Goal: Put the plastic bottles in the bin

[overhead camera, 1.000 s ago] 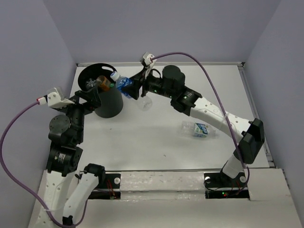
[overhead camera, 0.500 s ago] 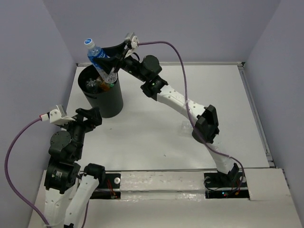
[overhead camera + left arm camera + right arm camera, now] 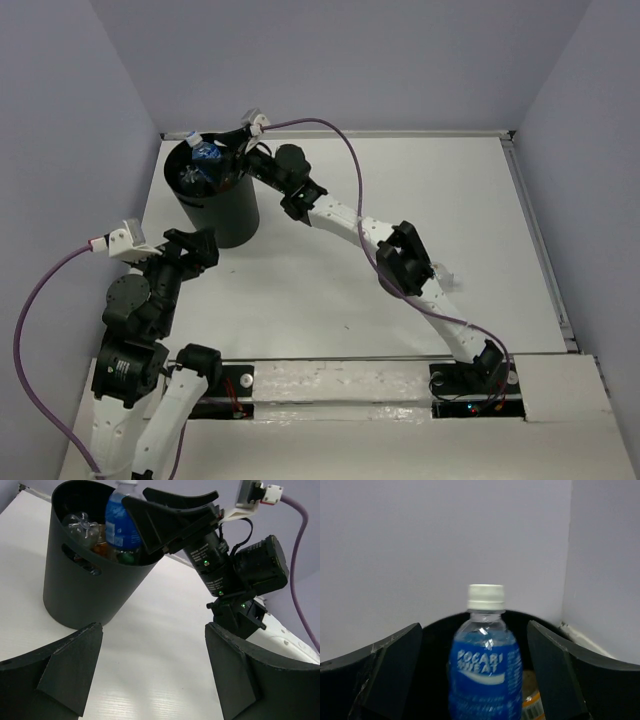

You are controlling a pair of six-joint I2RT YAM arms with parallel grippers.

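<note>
Found bottle (image 3: 485, 665) lowered into bin (image 3: 75, 600) since a moment earlier, upright between spread fingers (image 3: 390, 670) of right gripper (image 3: 475, 650), unpinched; left gripper (image 3: 152, 645) spread, empty, farther off.

We now see the right pincer (image 3: 224, 147) lowered over the bin (image 3: 236, 222), its jaws parted from the blue-labelled bottle (image 3: 205, 156), which has sunk from above the rim to inside it. Our left pincer (image 3: 196, 246) has drawn back.

The top view looks down from above and behind the near edge on the whole table (image 3: 450, 180). Both wrist views sit close to the bin (image 3: 75, 595) at the far left corner, which all three share.
</note>
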